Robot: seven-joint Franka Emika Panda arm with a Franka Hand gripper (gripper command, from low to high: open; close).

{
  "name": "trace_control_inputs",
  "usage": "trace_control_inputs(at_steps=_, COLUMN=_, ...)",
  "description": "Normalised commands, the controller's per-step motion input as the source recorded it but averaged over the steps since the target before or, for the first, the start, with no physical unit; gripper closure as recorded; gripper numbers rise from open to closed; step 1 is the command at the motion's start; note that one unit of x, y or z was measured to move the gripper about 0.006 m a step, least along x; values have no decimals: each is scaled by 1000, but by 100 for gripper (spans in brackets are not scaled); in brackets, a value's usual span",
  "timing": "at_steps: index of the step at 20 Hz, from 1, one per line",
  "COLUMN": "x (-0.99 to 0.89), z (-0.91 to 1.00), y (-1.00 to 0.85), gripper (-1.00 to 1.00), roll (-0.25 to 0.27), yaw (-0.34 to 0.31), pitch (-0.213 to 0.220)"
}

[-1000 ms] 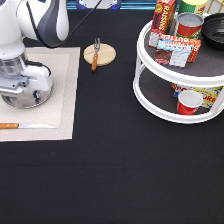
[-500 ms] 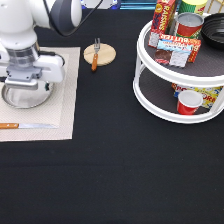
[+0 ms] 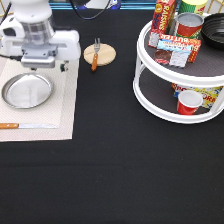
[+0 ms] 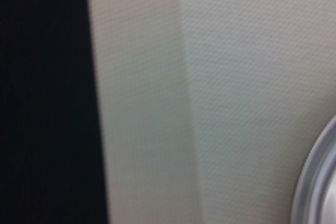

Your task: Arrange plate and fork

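Plate [image 3: 27,90]: you find it flat on the cream placemat [image 3: 65,107], near the table's left edge in the exterior view; nothing rests on it. Its silver rim [image 4: 319,175] also shows in the wrist view, on the placemat [image 4: 187,100].
Fork [image 3: 95,54]: you see it lying across the round wooden coaster [image 3: 105,54], tines toward the table's top edge, well apart from the plate and off the placemat.
Gripper [image 3: 40,64]: you see the white hand hanging over the placemat's top edge, just above the plate toward the exterior view's top; it is open, and nothing shows in its hold.
Knife [image 3: 27,125]: it lies along the placemat's bottom strip, below the plate, handle toward the left edge.
Two-tier turntable [image 3: 150,95]: you find it at the table's right side, carrying boxes, a tin can [image 3: 189,25] and a red cup [image 3: 188,102].
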Motion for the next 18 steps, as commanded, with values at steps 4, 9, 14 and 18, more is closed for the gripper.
trace_control_inputs(at_steps=4, x=-992, z=5, y=700, gripper=-100, roll=-17, yaw=0, pitch=-47)
trace_control_inputs(at_steps=9, x=-718, z=-6, y=888, gripper=-100, roll=-56, yaw=0, pitch=-21)
trace_control_inputs(at_steps=14, x=-392, z=-130, y=911, gripper=-100, roll=-97, yaw=9, pitch=0)
trace_control_inputs(at_steps=18, x=-138, z=-343, y=613, gripper=-100, roll=-106, yaw=21, pitch=0)
